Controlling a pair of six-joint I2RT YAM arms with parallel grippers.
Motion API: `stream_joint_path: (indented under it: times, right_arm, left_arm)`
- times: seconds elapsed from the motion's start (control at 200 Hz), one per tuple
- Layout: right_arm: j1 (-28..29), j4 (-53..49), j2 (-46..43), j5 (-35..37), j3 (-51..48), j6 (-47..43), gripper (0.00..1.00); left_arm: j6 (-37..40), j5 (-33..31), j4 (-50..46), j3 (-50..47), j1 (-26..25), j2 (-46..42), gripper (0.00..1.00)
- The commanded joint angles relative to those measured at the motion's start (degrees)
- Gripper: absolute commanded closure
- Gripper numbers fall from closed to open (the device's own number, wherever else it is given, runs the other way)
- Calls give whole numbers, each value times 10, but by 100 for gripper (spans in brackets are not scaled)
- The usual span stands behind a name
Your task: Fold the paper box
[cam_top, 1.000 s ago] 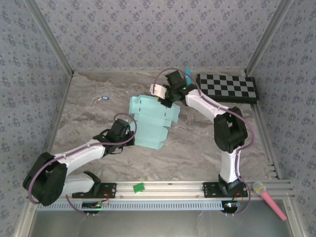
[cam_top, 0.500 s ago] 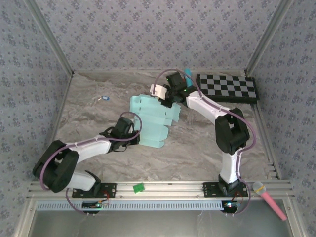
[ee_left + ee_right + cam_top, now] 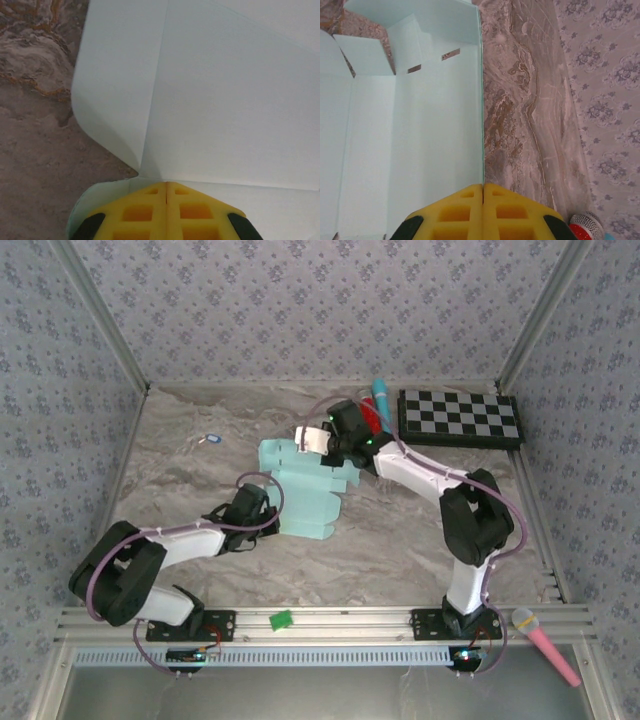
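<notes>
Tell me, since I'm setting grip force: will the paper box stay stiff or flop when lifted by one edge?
Probably floppy: a free flap of the paper box curls in the left wrist view. It likely bends first along its visible creases. Thin card, so probably light, buckling if pushed.

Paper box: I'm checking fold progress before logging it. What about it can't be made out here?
- Top external: the right gripper covers the far edge of the paper box.
- Left wrist: the frame's top and right edges crop it; the left gripper hides its near edge.
- Right wrist: the left edge crops it.
</notes>
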Motion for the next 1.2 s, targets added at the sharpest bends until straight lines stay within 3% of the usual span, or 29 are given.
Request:
stream_joint_path:
  times: [0.0,0.695,1.194]
  right_arm:
    - [13,60,-24,52,-30,-39,100]
    - [90,213,-47,166,-152,-128,100]
    - [112,259,-26,178,-192,-129,100]
  left_arm:
    - [-10,-24,15,-13,2,-8,100]
    - [-25,-53,55,-18,1,34,100]
    - [-24,-48,71,-15,1,55,100]
